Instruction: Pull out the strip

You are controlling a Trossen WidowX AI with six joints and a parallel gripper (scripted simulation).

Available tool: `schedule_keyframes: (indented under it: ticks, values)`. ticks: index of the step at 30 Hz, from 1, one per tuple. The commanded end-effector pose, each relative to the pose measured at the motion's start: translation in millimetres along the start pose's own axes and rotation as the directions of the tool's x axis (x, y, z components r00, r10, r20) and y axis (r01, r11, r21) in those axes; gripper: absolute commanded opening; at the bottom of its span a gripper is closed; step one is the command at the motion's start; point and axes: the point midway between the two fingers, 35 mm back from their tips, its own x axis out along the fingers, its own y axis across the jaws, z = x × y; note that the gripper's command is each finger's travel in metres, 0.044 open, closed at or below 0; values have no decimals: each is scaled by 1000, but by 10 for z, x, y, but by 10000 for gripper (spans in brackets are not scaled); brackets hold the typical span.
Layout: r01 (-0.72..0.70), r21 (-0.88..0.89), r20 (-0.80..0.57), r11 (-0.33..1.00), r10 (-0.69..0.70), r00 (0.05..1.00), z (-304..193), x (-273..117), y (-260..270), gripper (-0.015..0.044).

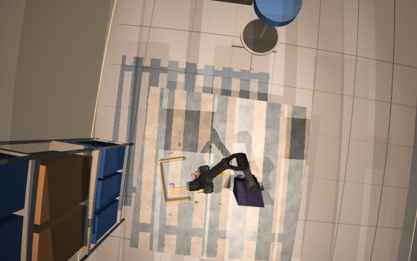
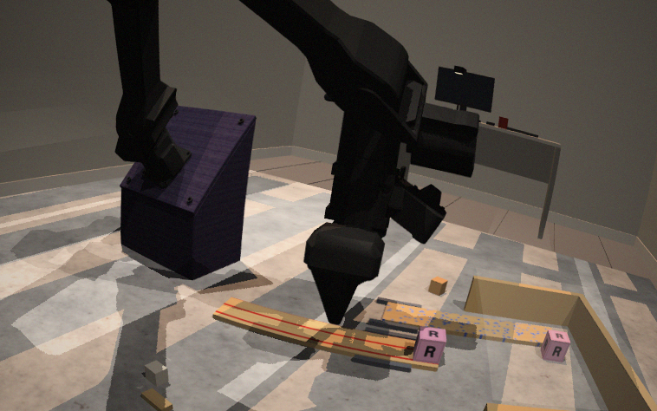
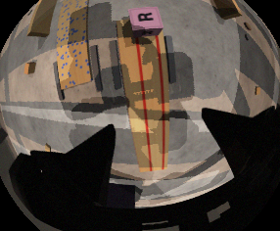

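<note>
A pink cube marked R [image 1: 193,177] [image 2: 429,345] [image 3: 145,21] is at the far end of the strip with red lines [image 1: 217,174] [image 2: 280,326] [image 3: 155,142] and seems to rest on it. A second pink R cube [image 1: 171,186] [image 2: 556,345] is at the far end of the blue-speckled strip [image 1: 181,191] [image 2: 504,330] [image 3: 74,64]; whether it rests on that strip is unclear. My gripper [image 2: 335,320] [image 3: 160,119] is open and empty above the red-lined strip, pointing down, with one finger on each side in the wrist view. The cube lies ahead of the fingers.
Dark low rails [image 2: 380,363] [image 3: 170,59] flank the strips. A tan three-sided wall [image 1: 162,178] [image 2: 525,300] stands beyond both cubes. An orange block [image 2: 438,285] [image 3: 29,68] and a grey block [image 2: 156,372] lie to the sides. The purple base [image 1: 248,196] [image 2: 154,229] carries the arm.
</note>
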Motion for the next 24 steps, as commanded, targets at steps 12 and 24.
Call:
schedule_keyframes:
  ticks: [12, 24]
  values:
    - [-3, 6, 7, 1000, 3, 1000, 524, -71, -52, 440]
    - [-3, 8, 9, 1000, 3, 1000, 923, -140, -66, 440]
